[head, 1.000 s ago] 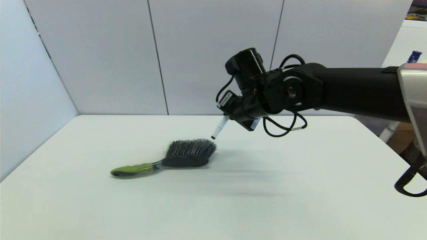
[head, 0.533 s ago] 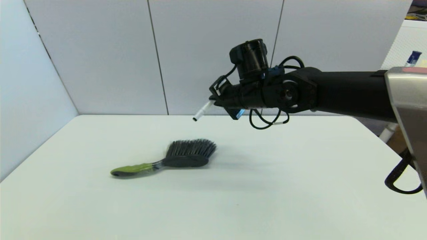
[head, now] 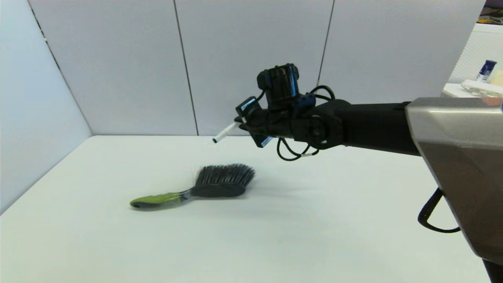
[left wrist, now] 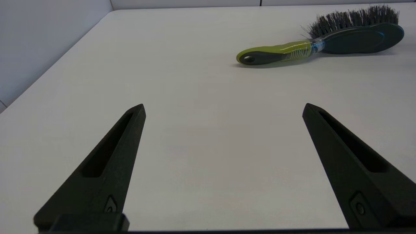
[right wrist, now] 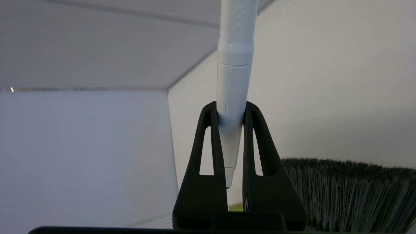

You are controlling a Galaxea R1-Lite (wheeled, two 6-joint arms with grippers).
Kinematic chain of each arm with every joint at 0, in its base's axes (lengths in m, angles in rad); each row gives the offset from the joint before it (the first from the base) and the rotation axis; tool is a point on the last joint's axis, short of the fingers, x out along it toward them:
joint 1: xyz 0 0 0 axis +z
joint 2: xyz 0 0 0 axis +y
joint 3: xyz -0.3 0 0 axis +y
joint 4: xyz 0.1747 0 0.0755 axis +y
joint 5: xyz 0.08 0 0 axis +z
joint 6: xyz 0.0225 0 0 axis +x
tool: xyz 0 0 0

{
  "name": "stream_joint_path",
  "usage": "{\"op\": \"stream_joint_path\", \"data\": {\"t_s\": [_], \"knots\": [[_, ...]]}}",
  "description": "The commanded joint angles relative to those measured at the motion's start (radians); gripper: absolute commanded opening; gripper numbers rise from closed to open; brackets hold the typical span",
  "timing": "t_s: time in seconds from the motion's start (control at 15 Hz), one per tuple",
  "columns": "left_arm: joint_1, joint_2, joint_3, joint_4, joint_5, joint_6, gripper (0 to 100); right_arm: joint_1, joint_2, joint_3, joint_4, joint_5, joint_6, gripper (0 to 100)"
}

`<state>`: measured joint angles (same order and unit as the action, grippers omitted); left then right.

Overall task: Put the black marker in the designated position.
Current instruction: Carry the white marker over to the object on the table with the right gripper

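Right pincer (right wrist: pixel 230 112), black marker (head: pixel 225 131) above brush (head: pixel 204 187)

The head camera looks forward and down across the white table (head: pixel 118 243) toward the grey wall panels (head: pixel 251 59). Both wrist cameras sit low behind their fingers, close in. All three views share the green-handled brush (head: pixel 204 188) (left wrist: pixel 325 42) (right wrist: pixel 351 191).
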<state>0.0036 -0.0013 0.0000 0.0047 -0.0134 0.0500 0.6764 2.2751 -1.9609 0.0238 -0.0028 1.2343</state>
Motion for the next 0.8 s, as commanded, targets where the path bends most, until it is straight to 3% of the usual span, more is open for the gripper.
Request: {"op": "stream_joint_path", "data": {"t_s": [0.07, 0.2, 0.4, 0.8], "knots": [[-0.001, 0.001, 0.000, 0.000, 0.000, 0.001, 100, 0.002, 0.038, 0.000, -0.004, 0.086, 0.030, 0], [0.001, 0.001, 0.000, 0.000, 0.000, 0.001, 100, -0.008, 0.043, 0.000, -0.005, 0.148, 0.037, 0], [0.001, 0.001, 0.000, 0.000, 0.000, 0.001, 100, -0.008, 0.061, 0.000, -0.076, 0.176, 0.039, 0], [0.001, 0.001, 0.000, 0.000, 0.000, 0.001, 100, -0.006, 0.107, 0.000, -0.168, 0.285, 0.034, 0]]}}
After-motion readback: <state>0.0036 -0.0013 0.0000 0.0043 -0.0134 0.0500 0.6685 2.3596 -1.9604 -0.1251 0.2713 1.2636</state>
